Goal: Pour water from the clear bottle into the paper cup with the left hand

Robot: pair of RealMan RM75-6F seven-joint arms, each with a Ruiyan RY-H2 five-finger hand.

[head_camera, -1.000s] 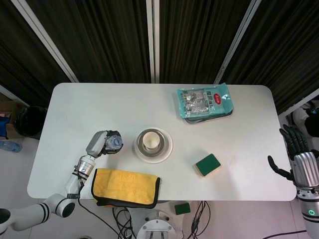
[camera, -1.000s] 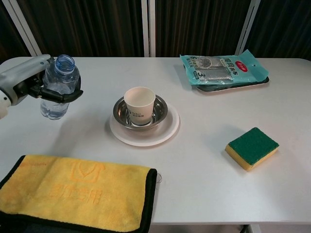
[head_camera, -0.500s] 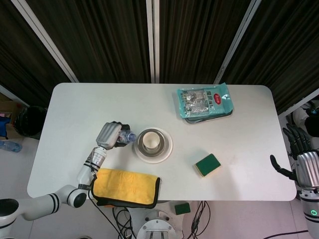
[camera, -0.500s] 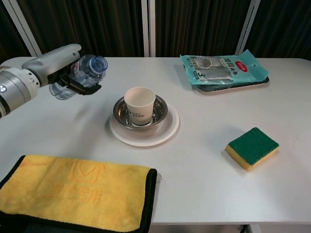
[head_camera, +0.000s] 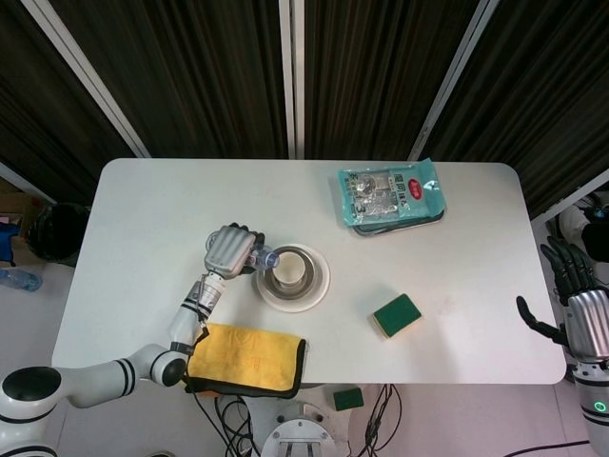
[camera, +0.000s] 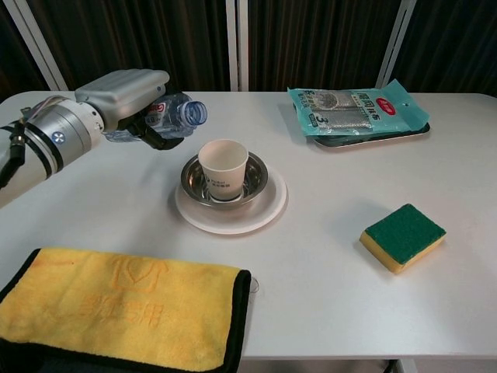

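Note:
My left hand (camera: pixel 128 97) (head_camera: pixel 229 249) grips the clear bottle (camera: pixel 175 114) (head_camera: pixel 261 257), tipped nearly level above the table. The bottle's uncapped mouth points toward the paper cup (camera: pixel 223 167) (head_camera: pixel 288 273) and sits just left of and above its rim. No water stream is visible. The cup stands upright in a metal bowl (camera: pixel 252 177) on a white plate (camera: pixel 272 203) (head_camera: pixel 321 286). My right hand (head_camera: pixel 574 305) hangs off the table's right edge with fingers spread, holding nothing.
A folded yellow cloth (camera: pixel 116 311) (head_camera: pixel 243 357) lies at the front left edge. A green and yellow sponge (camera: pixel 402 236) (head_camera: pixel 397 315) sits to the right of the plate. A teal packet on a dark tray (camera: pixel 357 109) (head_camera: pixel 392 195) rests at the back right.
My left hand has carried the bottle from the left side of the table toward the cup, tilting it from upright to nearly level. The right hand has stayed put.

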